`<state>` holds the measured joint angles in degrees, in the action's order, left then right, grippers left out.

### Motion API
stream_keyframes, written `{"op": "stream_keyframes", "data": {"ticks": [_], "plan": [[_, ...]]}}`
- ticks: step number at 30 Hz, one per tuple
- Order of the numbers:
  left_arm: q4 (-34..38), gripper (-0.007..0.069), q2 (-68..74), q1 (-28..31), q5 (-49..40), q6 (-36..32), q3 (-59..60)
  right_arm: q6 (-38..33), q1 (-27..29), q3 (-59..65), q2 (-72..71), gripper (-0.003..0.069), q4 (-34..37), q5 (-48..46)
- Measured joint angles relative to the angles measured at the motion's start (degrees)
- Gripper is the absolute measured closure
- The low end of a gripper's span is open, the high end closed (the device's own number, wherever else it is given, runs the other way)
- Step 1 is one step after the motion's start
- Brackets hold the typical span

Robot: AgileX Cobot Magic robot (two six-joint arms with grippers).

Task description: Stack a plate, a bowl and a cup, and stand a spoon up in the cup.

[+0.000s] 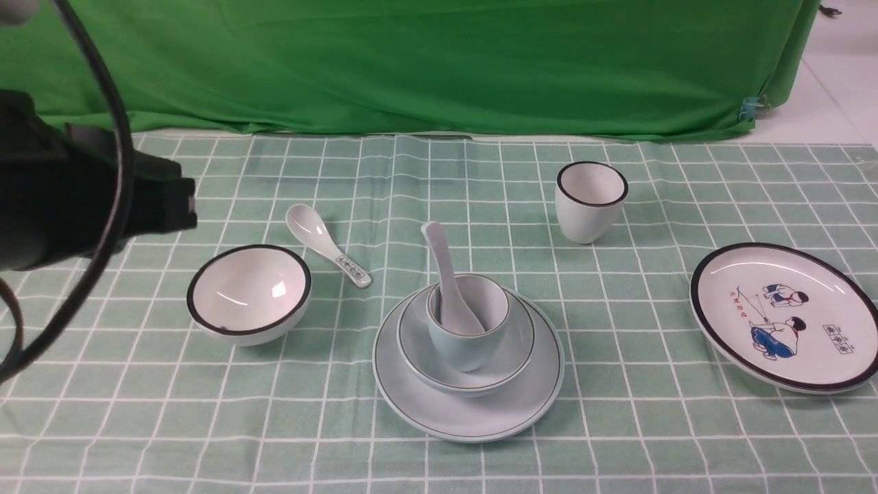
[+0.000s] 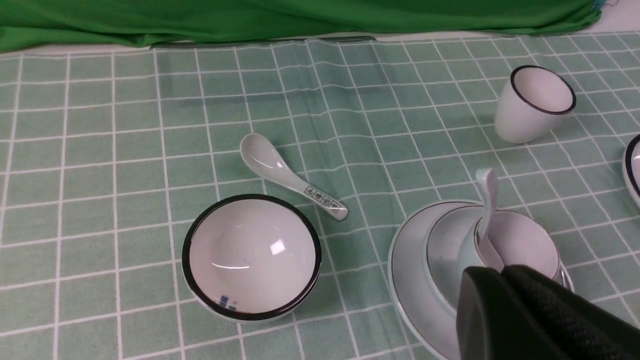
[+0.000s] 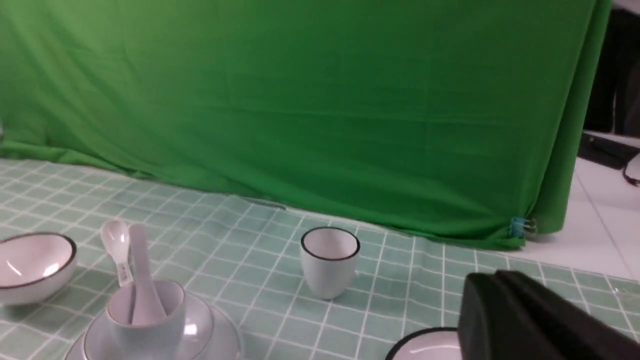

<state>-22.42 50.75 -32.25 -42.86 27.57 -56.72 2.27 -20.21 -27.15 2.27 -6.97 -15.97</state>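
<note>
The pale blue-white plate lies at the middle front of the cloth. The shallow bowl sits on it, and the pale blue cup stands in the bowl. The plain white spoon stands in the cup, handle leaning up to the back left. My left gripper is shut and empty, raised high at the left, away from the stack. The left arm shows at the left edge. My right gripper is shut and empty, held high at the right, away from the stack.
A black-rimmed white bowl and a spoon with a patterned handle lie left of the stack. A black-rimmed white cup stands at the back right. A cartoon plate lies at the far right. A green curtain hangs behind.
</note>
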Motion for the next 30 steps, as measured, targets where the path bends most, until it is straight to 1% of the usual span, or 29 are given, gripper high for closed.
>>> {"op": "stream_keyframes", "data": {"ticks": [2, 5, 8, 14, 19, 26, 28, 30], "plan": [[0.6, 0.0616, -2.5, 0.0, -0.4, -2.0, 2.1, 0.2, 0.0, 0.8, -1.8, 0.0632, 0.1, 2.4], [0.7, 0.0616, -9.2, 0.0, 0.6, -2.1, 7.5, 0.2, 0.0, 1.0, -2.4, 0.0615, 0.1, 4.1], [1.0, 0.0616, -17.0, 0.0, 3.9, -2.1, 14.3, 0.2, 0.0, 1.2, -2.4, 0.0587, 0.1, 4.2], [1.6, 0.0615, -28.6, 0.0, 7.4, -2.1, 24.0, 0.2, 0.0, 1.2, -2.4, 0.0563, 0.1, 4.2], [2.0, 0.0615, -32.8, 0.0, 7.4, -2.1, 28.4, 0.2, 0.0, 1.2, -2.4, 0.055, 0.1, 4.2], [2.2, 0.0615, -33.3, 0.0, 7.6, -3.4, 31.5, 0.2, 0.0, 1.2, -2.4, 0.0533, 0.1, 4.2], [2.5, 0.0615, -33.3, 0.0, 9.3, -3.6, 31.7, 0.2, 0.0, 1.2, -2.4, 0.0529, 0.1, 4.2], [4.9, 0.0615, -34.2, 1.0, 14.4, -6.9, 32.1, 0.2, 0.0, 1.2, -2.4, 0.0522, 0.1, 4.2]]}}
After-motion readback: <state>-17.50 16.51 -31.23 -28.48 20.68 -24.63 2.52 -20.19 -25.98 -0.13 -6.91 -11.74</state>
